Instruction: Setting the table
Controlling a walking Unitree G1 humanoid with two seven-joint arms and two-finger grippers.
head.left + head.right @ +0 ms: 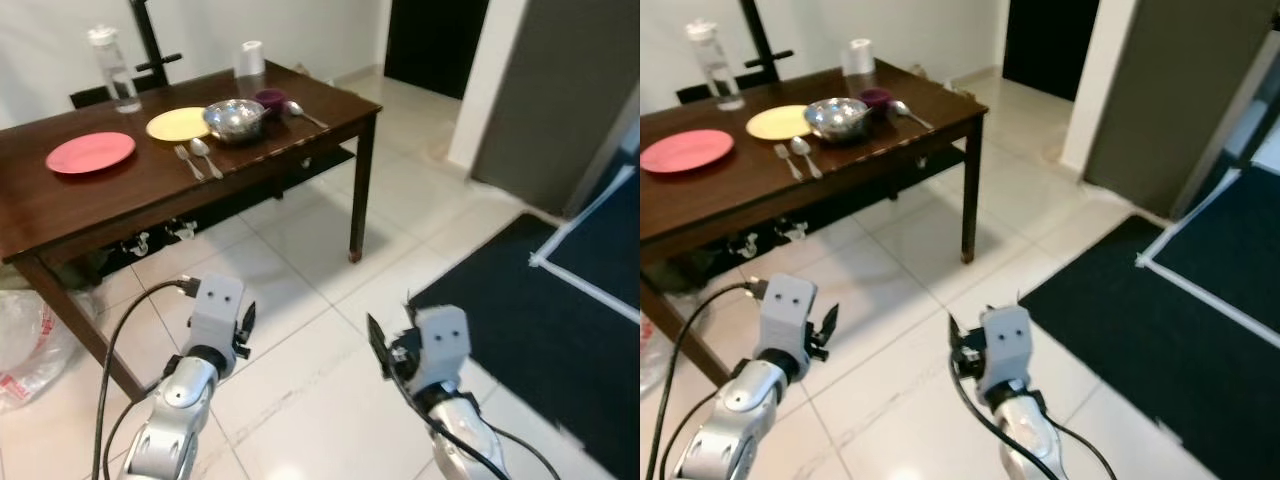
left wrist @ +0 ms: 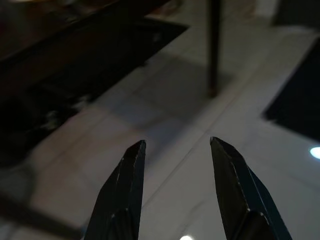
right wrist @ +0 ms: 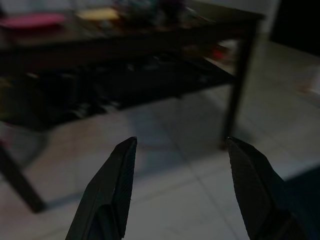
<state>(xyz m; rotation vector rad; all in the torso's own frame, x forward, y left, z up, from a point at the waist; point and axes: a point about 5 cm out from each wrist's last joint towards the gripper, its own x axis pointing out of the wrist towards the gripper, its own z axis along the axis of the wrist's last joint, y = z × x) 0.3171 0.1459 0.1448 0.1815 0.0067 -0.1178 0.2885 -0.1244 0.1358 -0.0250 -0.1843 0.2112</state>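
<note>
A dark wooden table (image 1: 120, 205) stands ahead to the left. On it lie a pink plate (image 1: 90, 152), a yellow plate (image 1: 178, 123), a steel bowl (image 1: 236, 119), a small purple bowl (image 1: 270, 99), a fork (image 1: 187, 160) beside a spoon (image 1: 205, 156), and another spoon (image 1: 305, 113) near the right end. A water bottle (image 1: 112, 68) and a white paper roll stand at the back edge. Both arms are held low over the tiled floor, short of the table. My left gripper (image 2: 175, 150) is open and empty. My right gripper (image 3: 180, 145) is open and empty, pointing at the table.
A dark mat (image 1: 560, 330) with a white line covers the floor on the right. A dark doorway (image 1: 435, 40) opens at the back right. A plastic bag (image 1: 25, 350) lies by the near left table leg. A black rack (image 1: 150, 55) stands behind the table.
</note>
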